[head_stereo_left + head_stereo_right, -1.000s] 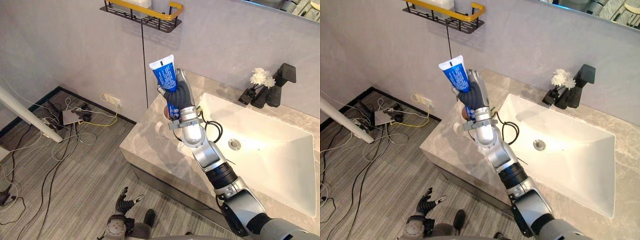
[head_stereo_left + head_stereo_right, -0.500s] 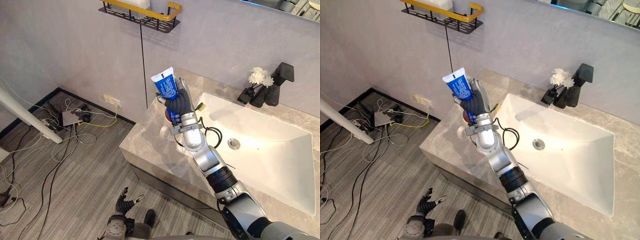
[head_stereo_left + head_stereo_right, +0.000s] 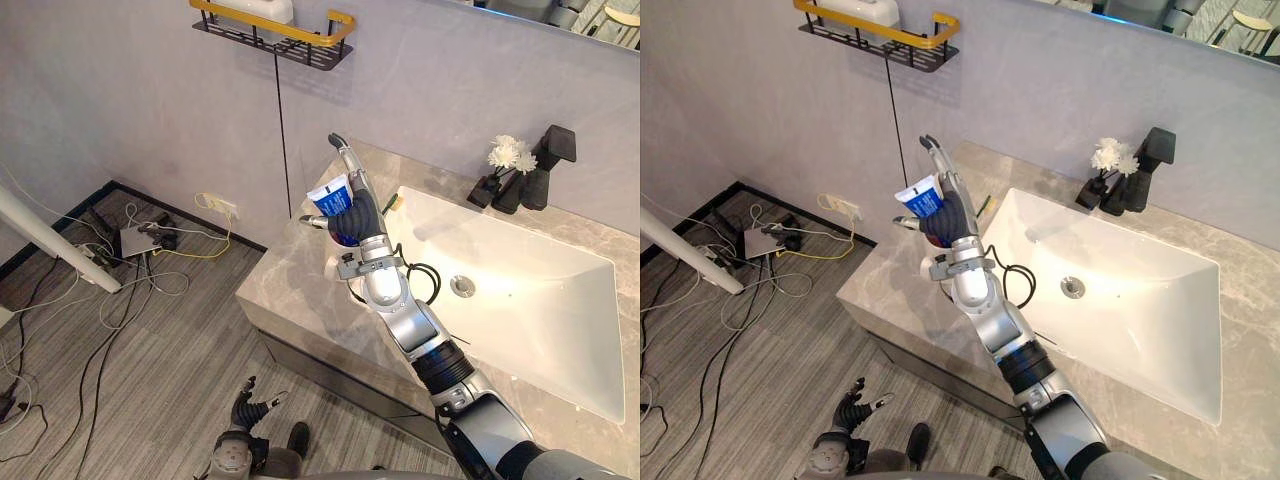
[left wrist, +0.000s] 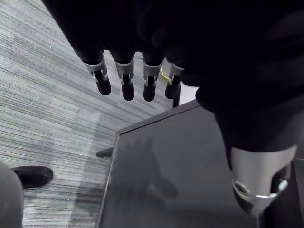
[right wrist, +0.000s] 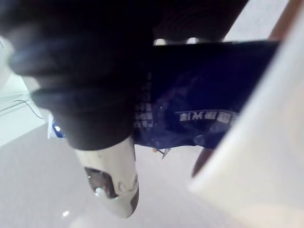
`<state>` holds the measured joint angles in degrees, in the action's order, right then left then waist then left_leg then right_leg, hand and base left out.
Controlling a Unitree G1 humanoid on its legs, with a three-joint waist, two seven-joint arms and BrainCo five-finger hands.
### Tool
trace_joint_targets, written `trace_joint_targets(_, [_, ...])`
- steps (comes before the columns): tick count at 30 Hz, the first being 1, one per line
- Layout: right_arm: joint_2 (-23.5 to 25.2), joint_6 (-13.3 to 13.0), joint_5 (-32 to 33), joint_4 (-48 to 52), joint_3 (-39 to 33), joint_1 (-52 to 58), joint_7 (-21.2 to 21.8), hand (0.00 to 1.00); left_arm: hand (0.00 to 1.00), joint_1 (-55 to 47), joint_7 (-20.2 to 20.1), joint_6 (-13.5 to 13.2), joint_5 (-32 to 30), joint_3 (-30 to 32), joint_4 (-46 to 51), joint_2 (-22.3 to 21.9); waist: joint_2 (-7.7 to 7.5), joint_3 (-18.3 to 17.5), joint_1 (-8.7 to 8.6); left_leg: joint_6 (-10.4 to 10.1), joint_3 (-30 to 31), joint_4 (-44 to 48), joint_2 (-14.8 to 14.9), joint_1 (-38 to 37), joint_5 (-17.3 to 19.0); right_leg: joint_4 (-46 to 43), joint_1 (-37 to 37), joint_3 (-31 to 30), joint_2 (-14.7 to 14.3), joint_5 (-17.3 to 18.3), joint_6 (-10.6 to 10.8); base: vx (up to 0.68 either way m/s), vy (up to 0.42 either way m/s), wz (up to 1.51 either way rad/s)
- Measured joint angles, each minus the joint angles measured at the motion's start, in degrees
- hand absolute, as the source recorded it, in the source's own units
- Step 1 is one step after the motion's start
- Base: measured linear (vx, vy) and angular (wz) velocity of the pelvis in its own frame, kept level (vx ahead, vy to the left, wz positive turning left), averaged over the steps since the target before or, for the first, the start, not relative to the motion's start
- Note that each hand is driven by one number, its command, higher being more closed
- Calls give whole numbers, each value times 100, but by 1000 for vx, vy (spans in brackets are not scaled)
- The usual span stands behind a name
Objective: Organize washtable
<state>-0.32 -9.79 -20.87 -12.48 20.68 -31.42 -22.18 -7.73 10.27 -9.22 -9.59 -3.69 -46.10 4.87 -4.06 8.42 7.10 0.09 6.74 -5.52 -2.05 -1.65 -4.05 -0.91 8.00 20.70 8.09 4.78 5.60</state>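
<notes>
Right hand [image 3: 352,212] is up in the air over the desk's [image 3: 288,282] left end, near its back edge; blue toothpaste tube [image 3: 328,198] stands crosswise against the palm side, white end up; thumb is spread away from it, at least one finger stands straight up past it; tube stands in the cup on the desk, just left of the sink [image 3: 520,300] rim; left hand [image 3: 247,408] is low over the floor, fingers loose and spread, holding nothing; wall shelf [image 3: 275,24] is above.
</notes>
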Motion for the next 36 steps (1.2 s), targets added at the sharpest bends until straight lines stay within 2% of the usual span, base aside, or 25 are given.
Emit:
trace_joint_targets(10, [62,-20,60,116,0,12,0,0,0,10,0,1,0,-70,-7,0,1,-3,-7,-30,76,1,-2,-17,-21,3,67,124,0,19,-27,-8,-6,6])
trace_joint_targets(26, [58,-118,257,988,66,290,130,0,0,27,0,26,0,-89,-74,1,4,-49,-26,-41,-38,0,29,-70,-28,3,74,19,4,20,-28,-6,-2,-3])
trace_joint_targets(31, [37,-130,471,1192,67,481,381,0,0,31,-16,29,1,-94,-153,12,-22,-142,-45,-41,-73,0,34,-85,-28,6,73,-19,4,20,-28,-5,-3,-2])
trace_joint_targets(36, [-48,-233,649,1291,66,504,601,0,0,31,-31,71,1,-97,-229,42,-49,-189,-170,-41,-101,-2,43,-97,-28,3,71,-49,1,19,-28,-6,-2,-1])
